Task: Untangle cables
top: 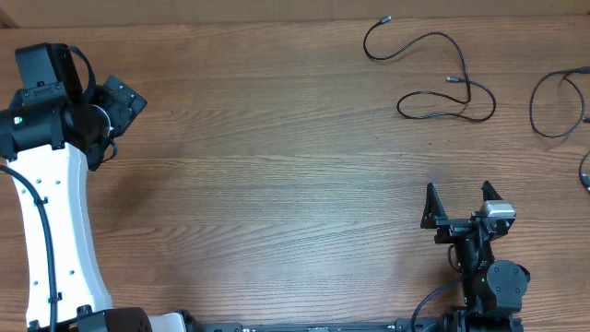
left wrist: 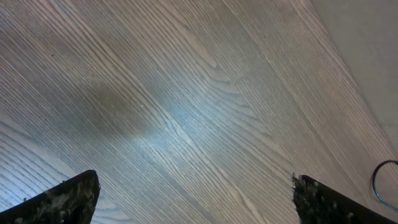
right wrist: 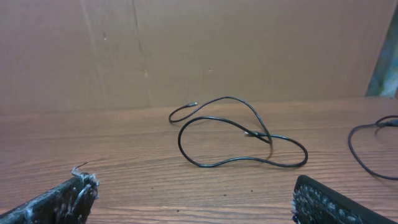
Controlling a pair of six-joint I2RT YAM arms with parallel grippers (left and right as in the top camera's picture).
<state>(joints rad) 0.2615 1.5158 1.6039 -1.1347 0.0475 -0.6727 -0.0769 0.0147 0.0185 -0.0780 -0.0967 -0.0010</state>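
One thin black cable [top: 468, 86] lies in loose crossed loops at the back right of the table, plug ends showing. A second cable [top: 533, 109] curls at the right edge and runs partly out of frame. My right gripper [top: 459, 201] stands open near the front right, well short of the loops. In the right wrist view the looped cable [right wrist: 233, 160] lies ahead of my open gripper [right wrist: 193, 199], the second cable [right wrist: 350, 142] off to the right. My left gripper [top: 124, 100] hovers at the far left; its wrist view shows it open [left wrist: 196, 199] over bare wood.
The wooden table [top: 277, 175] stretches between the two arms. A brown cardboard wall [right wrist: 199, 50] backs the table behind the cables. A thin arc of cable [left wrist: 374, 183] peeks in at the right edge of the left wrist view.
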